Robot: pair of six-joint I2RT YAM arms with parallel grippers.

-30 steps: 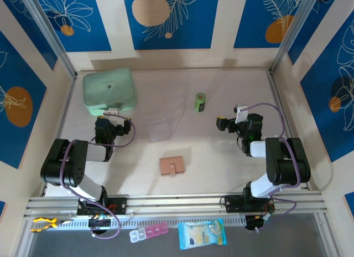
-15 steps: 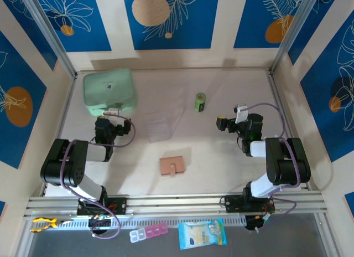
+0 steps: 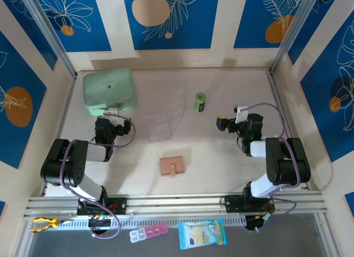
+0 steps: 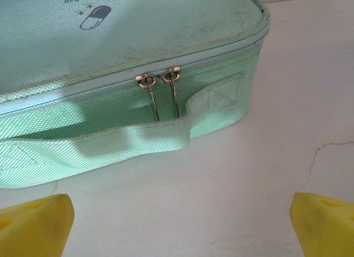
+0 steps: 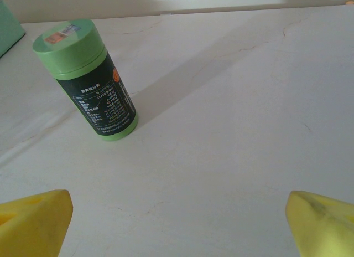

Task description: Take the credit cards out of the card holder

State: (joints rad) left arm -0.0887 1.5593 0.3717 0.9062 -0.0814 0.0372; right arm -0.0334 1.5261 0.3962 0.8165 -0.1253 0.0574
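Two empty claws: left gripper (image 4: 178,217) and right gripper (image 5: 177,219) both gape wide. Card holder (image 3: 172,166) lies shut mid-table (image 3: 221,157) near the front edge. I'd pin it with one claw and pop the snap tab (image 3: 175,170) with the other.

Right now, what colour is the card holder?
Tan-brown; the card holder lies closed on the table, best seen in the top external view.

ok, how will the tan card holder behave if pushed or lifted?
Card holder lies flat and thin on the smooth table, so it probably slides rather than tips. Folded with a tab, so it may flop open when lifted.
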